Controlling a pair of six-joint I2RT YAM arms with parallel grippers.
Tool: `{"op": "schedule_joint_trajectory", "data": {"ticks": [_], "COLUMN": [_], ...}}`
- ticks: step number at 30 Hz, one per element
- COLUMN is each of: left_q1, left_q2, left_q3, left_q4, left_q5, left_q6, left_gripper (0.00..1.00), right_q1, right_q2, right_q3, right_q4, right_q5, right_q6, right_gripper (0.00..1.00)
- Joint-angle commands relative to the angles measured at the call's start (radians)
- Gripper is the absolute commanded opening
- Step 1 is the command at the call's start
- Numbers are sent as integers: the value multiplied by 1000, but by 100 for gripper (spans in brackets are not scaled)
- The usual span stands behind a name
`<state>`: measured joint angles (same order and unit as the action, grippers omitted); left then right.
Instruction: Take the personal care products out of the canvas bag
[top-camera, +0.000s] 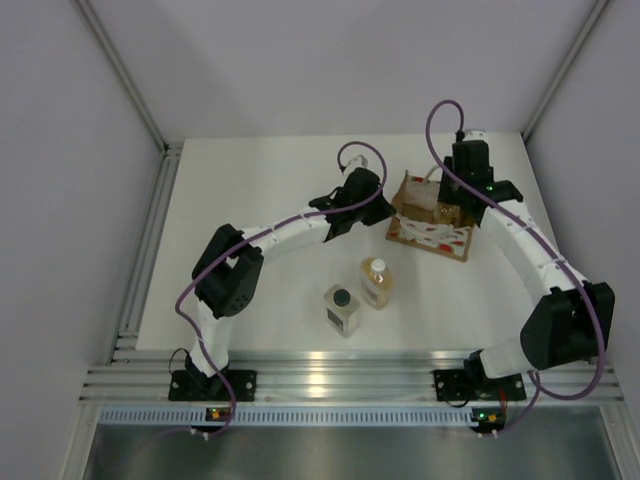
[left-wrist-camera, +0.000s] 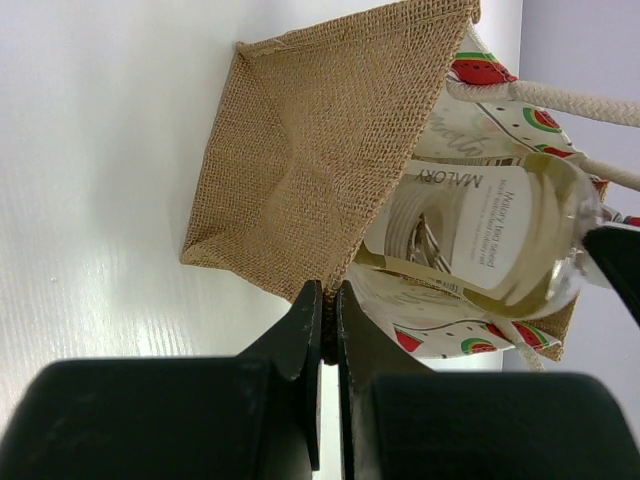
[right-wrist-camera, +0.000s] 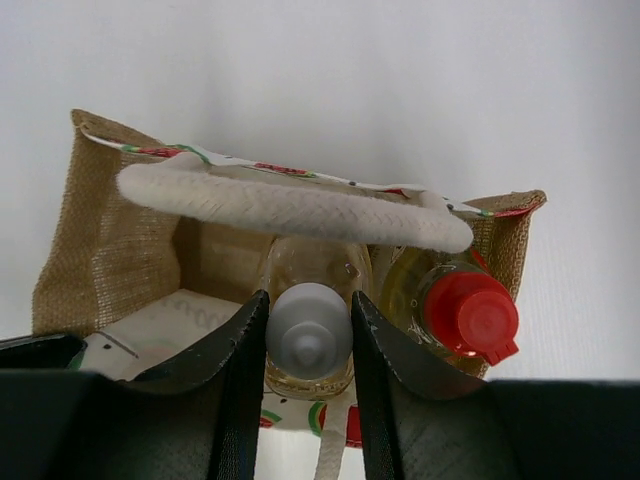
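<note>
Right wrist view — item in hand: rounded amber bottle with white cap (right-wrist-camera: 308, 338), standing upright in the mouth of the small tan-brown canvas bag (right-wrist-camera: 90, 250) with white printed panel, under the cream rope handle (right-wrist-camera: 290, 208). The right gripper (right-wrist-camera: 308, 300) is pinching that cap, one finger pressing on each side. The yellow bottle with red cap (right-wrist-camera: 470, 315) is sitting just beside it in the bag, untouched.

Left wrist view: the left gripper (left-wrist-camera: 326, 290) is pressing together on the coarse woven edge of the bag, apparently anchoring it.

Top external view: two items are standing out on the white table (top-camera: 260, 200), well apart from the bag. They are the square clear bottle with dark cap (top-camera: 342, 308) and the second rounded amber bottle with white cap (top-camera: 377, 283), both upright and near each other.

Handling, as judged: the bottles are looking rigid, smooth and liquid-filled, so fairly heavy for their size and probably slippery on the body. The cap or neck is offering the surest hold, though a loose cap could twist. The bag is reading as soft, light cloth — likely to rise with the bottle unless held down. The handle could snag the bottle's shoulder on a straight-up pull.
</note>
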<state>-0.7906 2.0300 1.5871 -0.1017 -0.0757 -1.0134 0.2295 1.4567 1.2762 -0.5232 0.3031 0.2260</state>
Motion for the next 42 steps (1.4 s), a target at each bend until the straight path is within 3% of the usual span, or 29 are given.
{"op": "schedule_joint_trajectory", "data": {"ticks": [1,12,25,38,42], "left_q1": [11,11,11,11,11], "left_q2": [-54,-47,-34,-39,-36], "left_q3": [-7,1,20,14,17], "left_q4": [-32,-32,-32,-32,-32], "left_q5": [-16,-21,-19,-19,-19], "left_q6": [22,18,18,19,18], "left_gripper": [0,0,0,0,0], "right_q1": [27,74,264,274,274], "right_q2": [-134,-306,-466,-631,-714], "right_q3": [60,115,216,-3,-179], "right_q4": [101,71,-72,-147,-19], "right_q5": [-22,-107,-118,-116,-159], "right_q6": [-17,-31,-79,3,29], "right_gripper": [0,0,0,0,0]}}
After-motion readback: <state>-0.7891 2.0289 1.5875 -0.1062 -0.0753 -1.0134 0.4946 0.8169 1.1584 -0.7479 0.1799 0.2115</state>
